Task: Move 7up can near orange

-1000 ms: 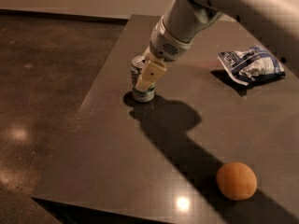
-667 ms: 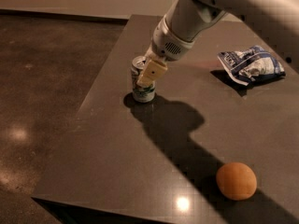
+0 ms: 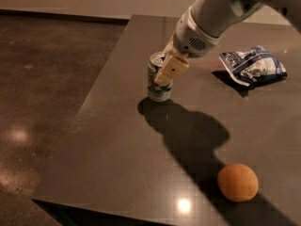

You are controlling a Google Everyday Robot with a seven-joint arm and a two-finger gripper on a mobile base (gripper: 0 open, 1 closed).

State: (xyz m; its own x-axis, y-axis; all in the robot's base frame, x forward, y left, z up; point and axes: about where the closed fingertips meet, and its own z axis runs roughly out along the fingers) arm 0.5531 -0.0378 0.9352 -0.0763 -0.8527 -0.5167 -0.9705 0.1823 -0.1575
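The 7up can (image 3: 156,89), silver-white with green lettering, is upright near the left middle of the dark table (image 3: 117,164). My gripper (image 3: 163,74) comes down from the upper right and is shut on the can's upper part, with one tan finger (image 3: 170,69) across its front. The other finger is hidden behind the can. The can's base is at or just above the table. The orange (image 3: 237,182) lies at the front right, well apart from the can.
A blue-and-white snack bag (image 3: 253,65) lies at the back right of the table. The table's left edge (image 3: 84,112) runs well to the left of the can, with dark floor (image 3: 42,102) beyond. The arm's shadow (image 3: 188,135) falls between the can and the orange.
The gripper and the can in it have shifted a little to the right, toward the table's middle. The orange and the bag have not moved.
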